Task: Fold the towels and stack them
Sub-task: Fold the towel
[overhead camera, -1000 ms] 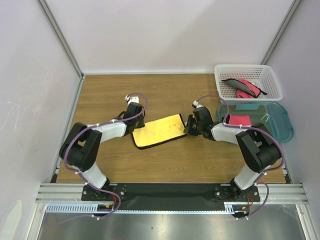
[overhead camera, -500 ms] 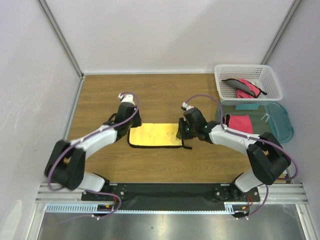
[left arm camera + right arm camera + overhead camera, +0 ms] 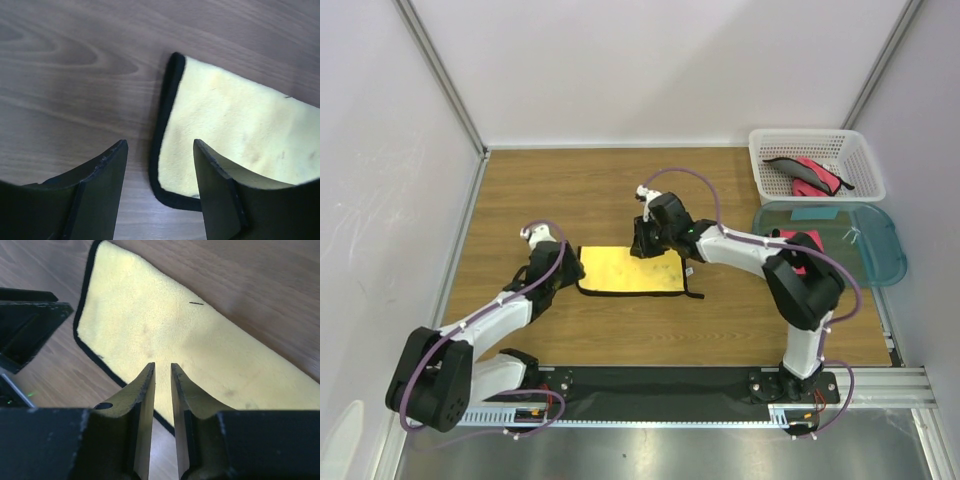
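Note:
One yellow towel (image 3: 630, 272) with black edging lies flat on the wooden table, and it also fills the right wrist view (image 3: 165, 325). My left gripper (image 3: 567, 270) stands open at its left edge. In the left wrist view (image 3: 159, 145) the black-edged corner (image 3: 167, 150) lies on the wood between the fingers, touched by neither. My right gripper (image 3: 645, 240) hovers over the towel's far edge. Its jaws (image 3: 162, 366) stand a narrow slit apart with nothing between them. Pink-red towels (image 3: 807, 177) lie in the white basket (image 3: 865, 178).
The teal tub (image 3: 880, 252) stands at the right, in front of the basket. A sliver of a pink towel (image 3: 786, 236) in it shows beside my right arm. White walls close the table at the back and on both sides.
The towel has gone from tilted to lying square. My left gripper has opened and drawn back to the towel's left edge. My right arm has swung left over the towel.

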You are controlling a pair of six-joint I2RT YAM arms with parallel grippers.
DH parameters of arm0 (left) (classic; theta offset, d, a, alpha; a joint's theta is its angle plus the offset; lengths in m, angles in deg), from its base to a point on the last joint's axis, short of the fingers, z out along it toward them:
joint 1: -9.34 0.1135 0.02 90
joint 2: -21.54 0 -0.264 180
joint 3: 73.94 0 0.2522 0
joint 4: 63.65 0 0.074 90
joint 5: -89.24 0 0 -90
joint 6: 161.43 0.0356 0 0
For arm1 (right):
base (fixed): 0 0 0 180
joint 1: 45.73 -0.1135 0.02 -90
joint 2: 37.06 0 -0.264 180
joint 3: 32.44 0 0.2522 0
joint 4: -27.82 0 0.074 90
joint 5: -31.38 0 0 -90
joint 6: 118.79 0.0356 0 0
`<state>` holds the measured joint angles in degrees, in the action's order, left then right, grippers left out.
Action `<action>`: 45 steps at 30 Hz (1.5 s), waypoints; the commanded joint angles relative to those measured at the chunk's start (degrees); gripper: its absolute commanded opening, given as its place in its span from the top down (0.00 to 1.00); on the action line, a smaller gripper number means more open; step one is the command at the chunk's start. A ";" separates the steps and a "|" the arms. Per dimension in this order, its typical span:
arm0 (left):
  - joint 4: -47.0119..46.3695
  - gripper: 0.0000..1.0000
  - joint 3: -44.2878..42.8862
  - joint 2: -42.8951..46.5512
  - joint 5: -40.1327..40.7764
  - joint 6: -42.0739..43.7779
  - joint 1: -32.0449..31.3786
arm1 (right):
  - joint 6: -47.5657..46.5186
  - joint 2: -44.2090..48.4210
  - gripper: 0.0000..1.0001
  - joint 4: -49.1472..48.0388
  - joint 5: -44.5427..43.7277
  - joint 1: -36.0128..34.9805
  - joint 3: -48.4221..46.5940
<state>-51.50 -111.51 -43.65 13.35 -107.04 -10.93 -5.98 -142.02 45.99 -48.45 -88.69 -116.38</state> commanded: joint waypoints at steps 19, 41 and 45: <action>-19.31 0.55 5.18 -10.22 -19.74 -2.70 6.65 | -2.07 -9.90 0.78 3.95 -4.81 -0.02 -6.92; -24.58 0.54 10.28 -10.92 -25.00 -3.85 6.56 | -1.80 -10.87 0.80 3.42 -4.37 0.68 -4.36; -25.99 0.70 9.84 -12.68 -25.18 -3.76 6.65 | -1.89 -11.75 0.80 4.12 -4.20 0.60 -5.32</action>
<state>-77.42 -102.46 -54.77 -9.89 -110.76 -4.63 -7.82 -152.36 50.07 -52.29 -88.25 -120.81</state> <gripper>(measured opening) 0.325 0.197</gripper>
